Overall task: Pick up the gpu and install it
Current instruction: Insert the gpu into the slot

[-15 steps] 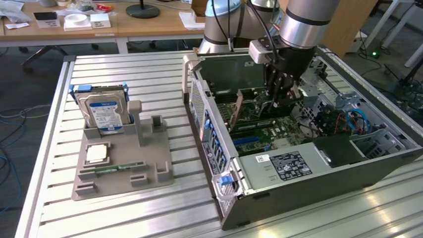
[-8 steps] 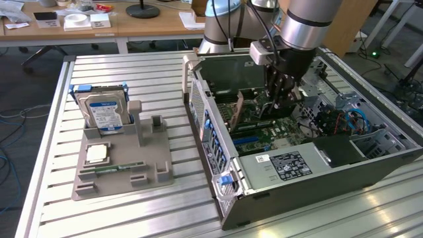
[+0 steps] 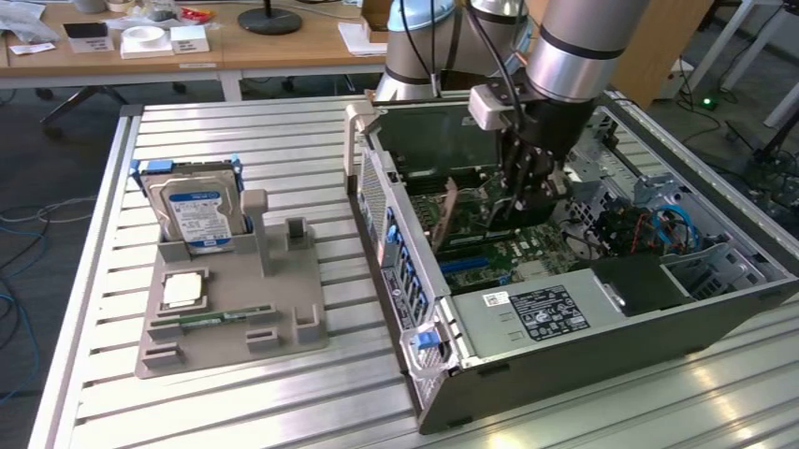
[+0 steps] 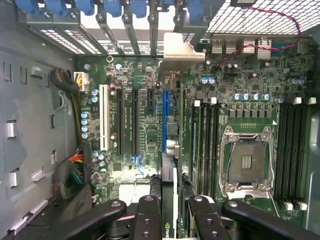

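My gripper (image 3: 530,198) reaches down into the open computer case (image 3: 413,281). It is shut on the gpu (image 4: 169,175), a thin dark card seen edge-on between the two black fingers (image 4: 147,215). The card's silvery bracket (image 4: 176,50) lies at the case's rear slot openings. The card stands directly over the blue slot (image 4: 164,120) of the motherboard (image 4: 130,95); whether it is seated in the slot I cannot tell. In the exterior view the gpu (image 3: 518,213) hangs below the fingers, just above the board.
An empty processor socket (image 4: 247,162) and memory slots (image 4: 205,140) lie beside the card. Cable bundles (image 4: 75,172) run along the case wall. On the slatted table (image 3: 238,402), at the exterior view's left, a grey holder (image 3: 287,341) carries a hard drive (image 3: 200,210), a processor (image 3: 185,288) and a memory stick (image 3: 212,318).
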`<state>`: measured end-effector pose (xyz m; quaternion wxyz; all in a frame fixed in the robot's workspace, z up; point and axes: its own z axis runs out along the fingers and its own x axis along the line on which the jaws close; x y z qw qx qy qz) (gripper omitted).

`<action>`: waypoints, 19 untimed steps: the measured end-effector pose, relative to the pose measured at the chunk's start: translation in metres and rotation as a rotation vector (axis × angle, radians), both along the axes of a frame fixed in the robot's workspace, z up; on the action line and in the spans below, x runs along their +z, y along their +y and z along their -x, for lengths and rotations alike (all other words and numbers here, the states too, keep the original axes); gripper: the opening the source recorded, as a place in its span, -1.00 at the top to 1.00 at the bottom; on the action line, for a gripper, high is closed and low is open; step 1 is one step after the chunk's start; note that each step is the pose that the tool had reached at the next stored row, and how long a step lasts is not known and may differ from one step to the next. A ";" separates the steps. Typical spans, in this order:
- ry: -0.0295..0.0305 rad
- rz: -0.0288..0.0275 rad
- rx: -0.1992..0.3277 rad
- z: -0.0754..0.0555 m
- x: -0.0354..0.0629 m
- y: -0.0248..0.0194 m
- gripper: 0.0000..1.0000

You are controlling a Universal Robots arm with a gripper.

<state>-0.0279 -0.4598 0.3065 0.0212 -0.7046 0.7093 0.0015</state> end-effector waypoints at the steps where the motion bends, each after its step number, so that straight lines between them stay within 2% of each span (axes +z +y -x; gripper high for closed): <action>1: -0.0002 -0.0027 0.000 0.000 -0.0001 0.0000 0.48; 4: -0.0003 -0.0053 0.000 0.001 -0.0012 -0.0002 0.48; 12: -0.0003 -0.0059 0.000 0.003 -0.0038 -0.0012 0.48; 16: -0.0002 -0.0115 0.000 0.005 -0.0071 -0.0018 0.48; 19: -0.0003 -0.0118 0.000 0.005 -0.0075 -0.0017 0.48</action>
